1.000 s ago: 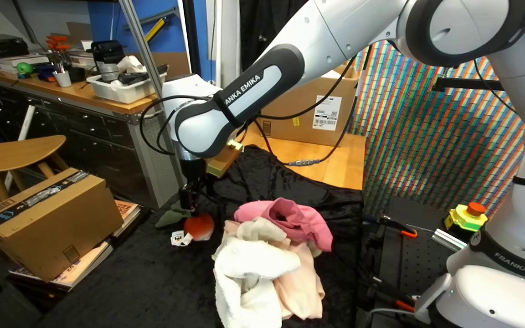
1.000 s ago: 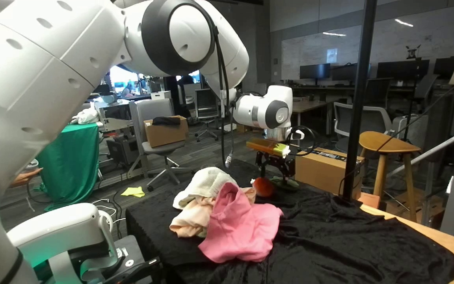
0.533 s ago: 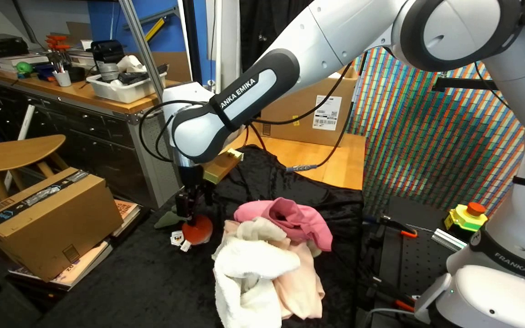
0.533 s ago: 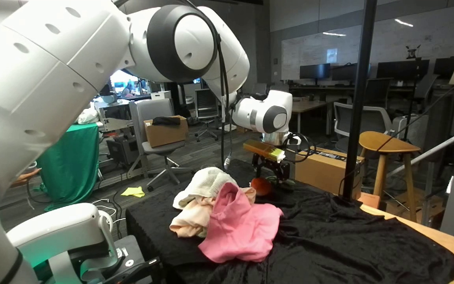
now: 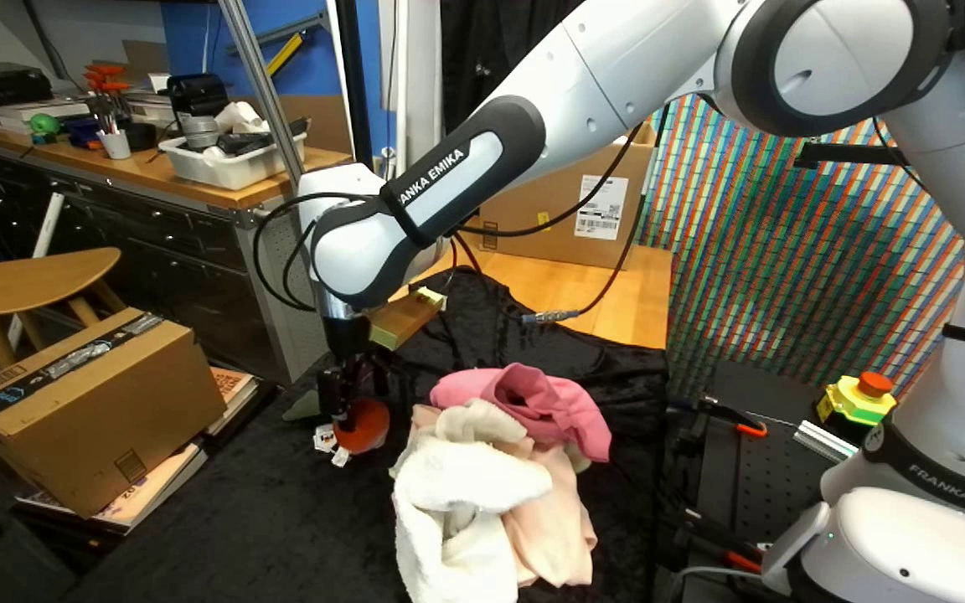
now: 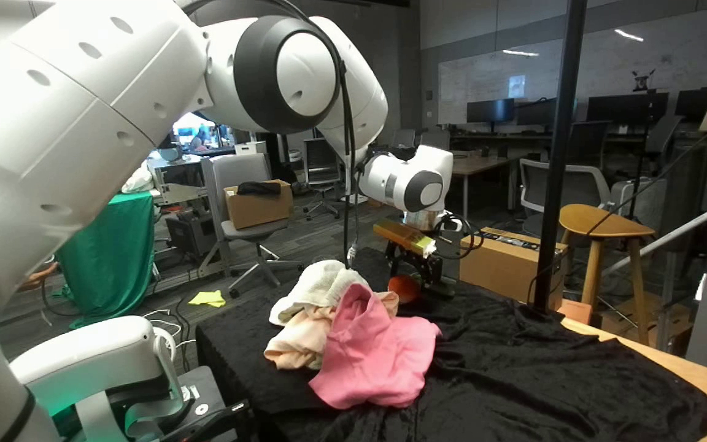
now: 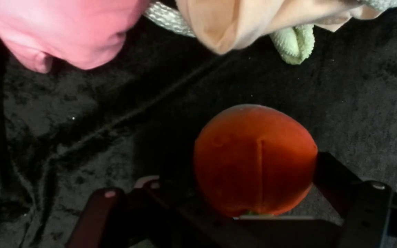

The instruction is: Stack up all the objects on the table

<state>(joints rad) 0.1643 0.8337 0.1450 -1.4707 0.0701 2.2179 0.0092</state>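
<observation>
A round red plush (image 5: 372,425) with white tags lies on the black cloth, seen in both exterior views (image 6: 404,288). My gripper (image 7: 255,165) points down around it with jaws wide apart; the right finger touches its side in the wrist view, the left finger is dark. A green leaf-shaped thing (image 5: 302,406) lies beside it, partly hidden by the gripper. A heap of clothes is close by: a pink garment (image 6: 378,362), a peach cloth (image 5: 554,519) and a fluffy white cloth (image 5: 457,486). A pale green fuzzy piece (image 7: 295,43) sticks out under the peach cloth.
Black cloth (image 5: 265,519) with wrinkles covers the table. A large cardboard box (image 5: 566,201) stands at the back of the table. Another box (image 5: 105,402) stands beyond the table's side. A black pole (image 6: 559,153) rises near the table edge. Cables hang from the arm.
My gripper has moved down over the red plush, its fingers now lower beside it. The red plush has shifted very slightly. The clothes have not moved.
</observation>
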